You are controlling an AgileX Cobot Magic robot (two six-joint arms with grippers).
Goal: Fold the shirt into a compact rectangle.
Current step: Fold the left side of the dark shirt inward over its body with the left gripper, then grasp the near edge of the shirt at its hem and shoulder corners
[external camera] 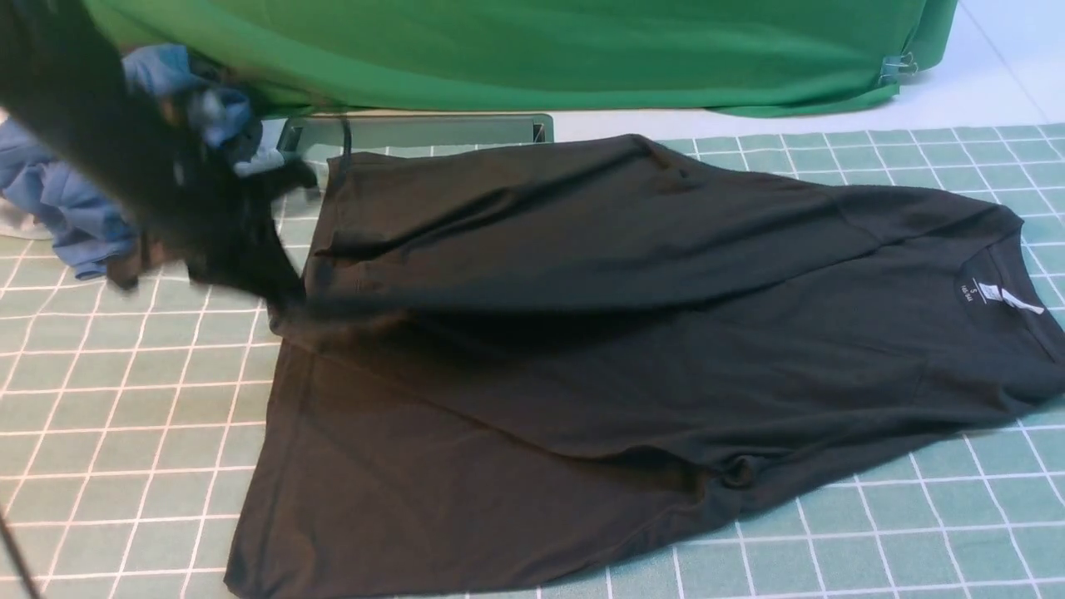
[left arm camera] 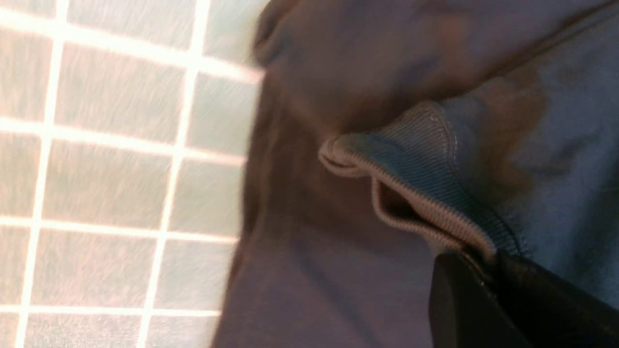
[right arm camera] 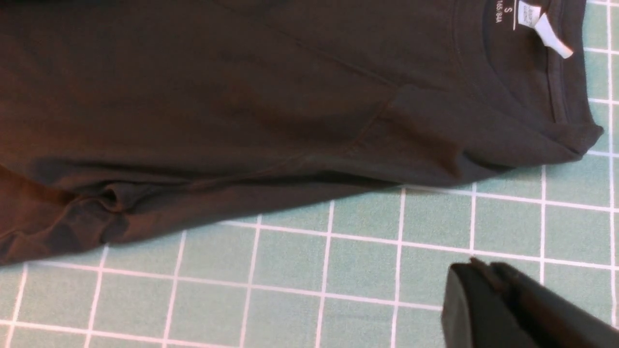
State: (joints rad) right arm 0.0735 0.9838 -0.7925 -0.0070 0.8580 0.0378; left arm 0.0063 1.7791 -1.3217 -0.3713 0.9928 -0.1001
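Observation:
The black shirt [external camera: 624, 333] lies spread on the green grid mat [external camera: 125, 399], its neck with the white label [external camera: 990, 293] to the right and its far side folded over the middle. My left arm [external camera: 166, 183] is a dark blur at the back left, over the blue garments. In the left wrist view my left gripper [left arm camera: 476, 258] is shut on the ribbed sleeve cuff of the black shirt. My right gripper [right arm camera: 476, 266] is shut with nothing in it, above bare mat beside the shirt's [right arm camera: 242, 96] shoulder, near the neck label [right arm camera: 529, 14]. It is outside the front view.
Crumpled blue garments [external camera: 66, 200] lie at the back left edge of the mat. A grey tray [external camera: 416, 131] stands behind the shirt, before a green backdrop cloth [external camera: 541, 50]. Bare mat [right arm camera: 338, 251] shows in front of the shirt.

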